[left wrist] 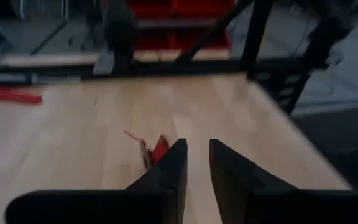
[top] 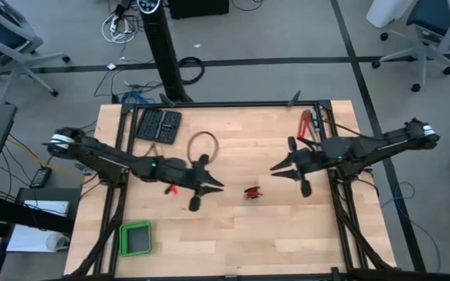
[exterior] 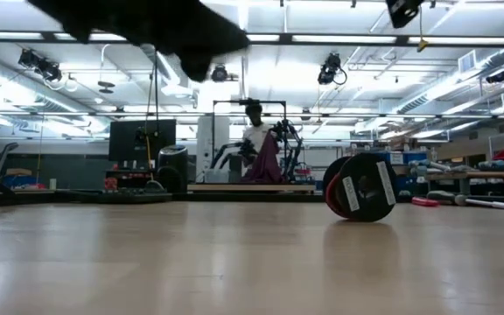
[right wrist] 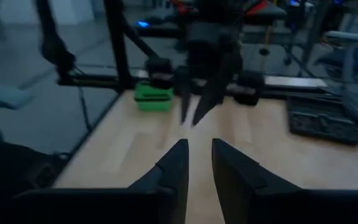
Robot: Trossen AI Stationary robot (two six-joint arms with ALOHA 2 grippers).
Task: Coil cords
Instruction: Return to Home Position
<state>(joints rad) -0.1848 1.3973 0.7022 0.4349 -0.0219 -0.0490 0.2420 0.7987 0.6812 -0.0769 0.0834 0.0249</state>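
Observation:
The red cord (top: 251,191) lies as a tiny bundle on the wooden table (top: 241,242), between my two grippers. In the left wrist view the bundle (left wrist: 157,149) lies just beside my left fingers, with a thin strand (left wrist: 132,135) trailing off it. My left gripper (top: 220,186) is part open, above the table a little to the bundle's left. My right gripper (top: 274,168) is part open, to the bundle's right and a bit farther back. Neither touches the cord. In the low view a small black and red bundle (exterior: 361,186) rests on the table.
A brown cord loop (top: 201,144) and a black tray (top: 158,125) lie at the far left. A green box (top: 135,238) stands at the near left. A red-handled tool (top: 305,123) lies at the far right. A person shows in the room behind (exterior: 256,131).

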